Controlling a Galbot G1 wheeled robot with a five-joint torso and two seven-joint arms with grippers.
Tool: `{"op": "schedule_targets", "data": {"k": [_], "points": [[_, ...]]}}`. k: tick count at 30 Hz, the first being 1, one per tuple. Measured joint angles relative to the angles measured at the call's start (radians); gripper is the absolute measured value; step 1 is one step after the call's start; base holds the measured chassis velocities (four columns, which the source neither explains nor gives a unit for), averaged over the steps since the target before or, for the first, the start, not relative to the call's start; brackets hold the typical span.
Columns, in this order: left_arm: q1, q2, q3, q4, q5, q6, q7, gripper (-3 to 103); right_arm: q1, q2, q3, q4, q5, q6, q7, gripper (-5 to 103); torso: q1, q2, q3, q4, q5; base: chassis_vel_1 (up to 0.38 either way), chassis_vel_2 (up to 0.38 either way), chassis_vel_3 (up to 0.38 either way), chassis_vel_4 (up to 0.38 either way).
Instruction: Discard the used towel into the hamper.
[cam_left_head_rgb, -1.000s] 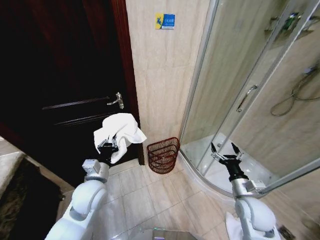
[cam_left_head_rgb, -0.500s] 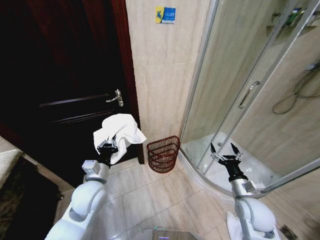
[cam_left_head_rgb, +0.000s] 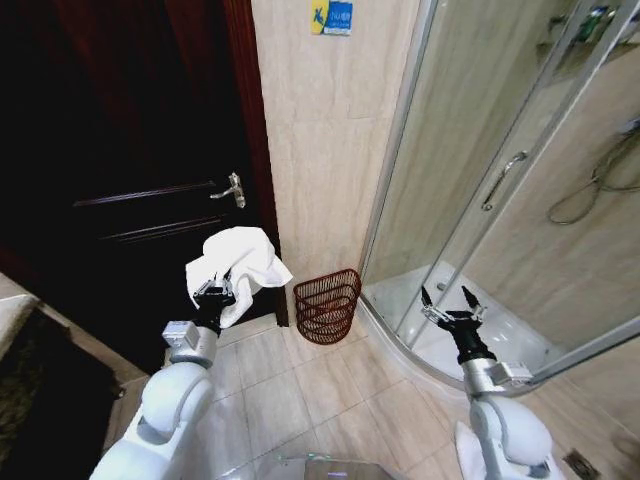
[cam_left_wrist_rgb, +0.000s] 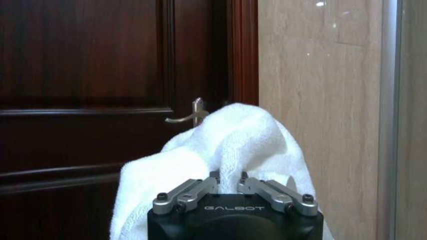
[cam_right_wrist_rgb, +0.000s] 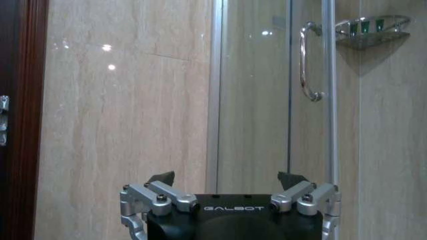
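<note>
My left gripper (cam_left_head_rgb: 214, 291) is shut on a white towel (cam_left_head_rgb: 240, 262), held up in front of the dark door. In the left wrist view the towel (cam_left_wrist_rgb: 227, 155) drapes over that gripper (cam_left_wrist_rgb: 228, 176) and hangs down on both sides. The hamper (cam_left_head_rgb: 327, 307), a small dark reddish-brown wire basket, stands on the tiled floor against the beige wall, to the right of the towel and lower. My right gripper (cam_left_head_rgb: 448, 303) is held up open with nothing in it, in front of the shower; its spread fingers (cam_right_wrist_rgb: 161, 178) face the glass.
A dark wooden door (cam_left_head_rgb: 130, 180) with a metal handle (cam_left_head_rgb: 232, 190) lies to the left. A glass shower enclosure (cam_left_head_rgb: 500, 190) with a curved base stands to the right of the hamper. Beige floor tiles (cam_left_head_rgb: 300, 390) stretch between me and the hamper.
The whole head view has shifted slightly, with door handle and wall sign sitting higher in the picture, so the camera has moved. Both arms hold the same pose and the towel stays gripped.
</note>
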Motion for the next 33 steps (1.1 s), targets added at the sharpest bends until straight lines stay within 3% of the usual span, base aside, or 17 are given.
{"op": "schedule_targets", "data": {"k": [33], "points": [[0.011, -0.006, -0.004, 0.032, 0.003, -0.020, 0.025, 6, -0.012, 0.031, -0.017, 0.014, -0.045, -0.022, 0.020, 100, -0.071, -0.160, -0.089, 0.0000, 0.0000, 0.000, 0.000, 0.000, 0.000]]}}
